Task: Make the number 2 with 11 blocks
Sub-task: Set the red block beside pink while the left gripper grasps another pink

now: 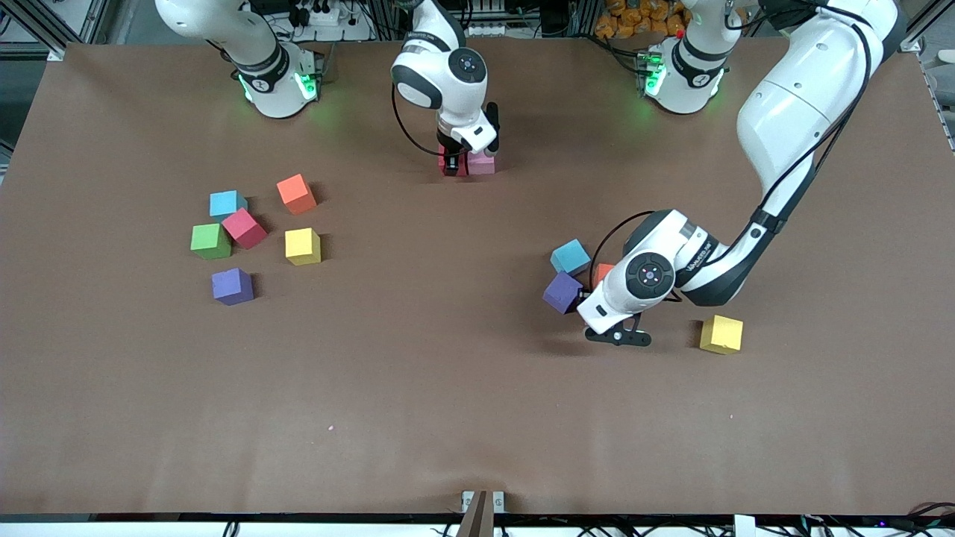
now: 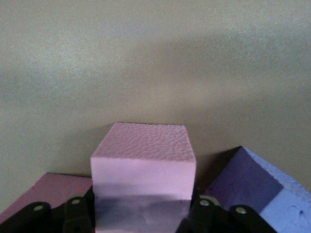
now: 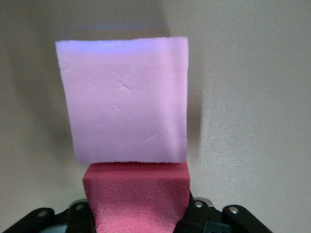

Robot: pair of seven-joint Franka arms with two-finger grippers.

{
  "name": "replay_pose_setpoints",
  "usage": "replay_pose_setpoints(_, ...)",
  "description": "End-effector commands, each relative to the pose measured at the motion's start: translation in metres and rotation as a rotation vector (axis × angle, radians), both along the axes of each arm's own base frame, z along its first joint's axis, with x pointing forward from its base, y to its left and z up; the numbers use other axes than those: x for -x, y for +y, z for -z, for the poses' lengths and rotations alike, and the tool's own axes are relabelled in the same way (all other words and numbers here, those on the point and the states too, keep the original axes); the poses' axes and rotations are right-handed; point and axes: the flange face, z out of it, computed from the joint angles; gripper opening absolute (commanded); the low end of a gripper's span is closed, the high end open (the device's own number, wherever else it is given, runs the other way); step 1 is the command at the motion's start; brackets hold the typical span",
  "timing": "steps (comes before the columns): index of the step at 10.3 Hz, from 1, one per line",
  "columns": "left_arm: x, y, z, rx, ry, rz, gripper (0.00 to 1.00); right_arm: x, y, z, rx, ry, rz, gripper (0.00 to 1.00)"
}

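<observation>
My right gripper (image 1: 456, 160) (image 3: 138, 213) is down at the table, shut on a red block (image 3: 138, 199). That block sits right against a pink block (image 1: 482, 163) (image 3: 124, 99) near the robots' bases. My left gripper (image 2: 143, 213) is low over the table, its fingers (image 2: 77, 213) open on both sides of another pink block (image 2: 143, 155), which the hand hides in the front view. Beside this block lie a purple block (image 1: 562, 291) (image 2: 252, 189) and a mauve one (image 2: 48, 191). A light blue block (image 1: 571, 256) and an orange-red block (image 1: 603, 272) lie close by.
A yellow block (image 1: 721, 333) lies toward the left arm's end. Toward the right arm's end lie loose blocks: light blue (image 1: 227, 203), red (image 1: 244, 227), green (image 1: 210, 241), orange (image 1: 296, 194), yellow (image 1: 302, 246), purple (image 1: 232, 286). The brown table (image 1: 448, 403) is bare nearer the camera.
</observation>
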Motion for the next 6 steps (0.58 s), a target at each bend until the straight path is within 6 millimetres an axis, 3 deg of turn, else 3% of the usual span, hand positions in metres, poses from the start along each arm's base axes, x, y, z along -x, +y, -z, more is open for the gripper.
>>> replay_pose_setpoints(1, 0.0, 0.004, -0.041, -0.066, -0.043, 0.0, 0.64, 0.004, 0.01, 0.005, 0.002, 0.011, 0.018, 0.04)
replay_pose_setpoints(2, 0.003, -0.002, -0.065, -0.086, -0.063, -0.022, 0.61, 0.004, 0.011, 0.005, 0.002, 0.011, 0.018, 0.04)
replay_pose_setpoints(3, 0.008, -0.011, -0.088, -0.093, -0.083, -0.044, 0.6, 0.004, 0.011, 0.005, 0.002, 0.011, 0.018, 0.27)
replay_pose_setpoints(4, 0.014, -0.019, -0.108, -0.105, -0.088, -0.061, 0.59, 0.003, 0.012, 0.004, -0.001, 0.01, 0.016, 0.92)
replay_pose_setpoints(5, 0.019, -0.024, -0.13, -0.12, -0.107, -0.071, 0.59, 0.003, 0.011, 0.004, -0.001, 0.01, 0.018, 1.0)
replay_pose_setpoints(6, 0.023, -0.027, -0.144, -0.126, -0.105, -0.073, 0.58, 0.002, 0.011, 0.004, -0.001, 0.01, 0.019, 1.0)
